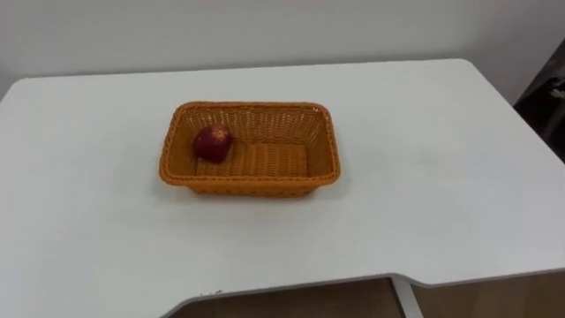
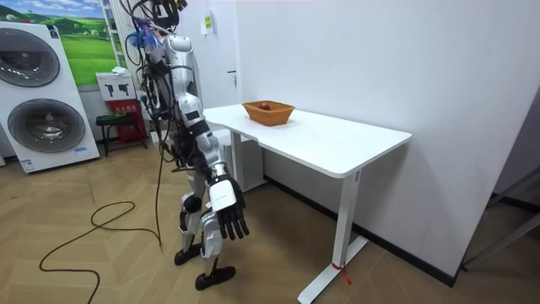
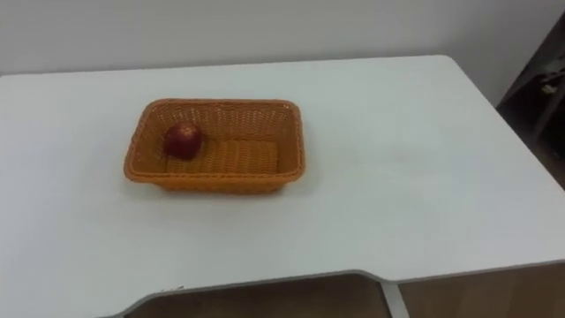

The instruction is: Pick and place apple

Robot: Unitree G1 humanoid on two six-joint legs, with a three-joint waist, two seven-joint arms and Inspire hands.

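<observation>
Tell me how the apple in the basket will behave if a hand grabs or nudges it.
The apple looks round and smooth, so it would probably roll if nudged, though the near wall of the woven basket should stop it soon. It appears solid and compact, so it likely keeps its shape in a grip and feels fairly heavy for its size.

The robot is silver-white, with black fingers (image 2: 235,225) and dark cables.

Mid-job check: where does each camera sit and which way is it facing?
Left eye view: on the head, looking down at the orange woven basket holding the red apple on the white table.
Right eye view: beside it, same scene.
Room view: off in the room, sees the robot standing at the table, right hand hanging open.
All three share the basket.
</observation>
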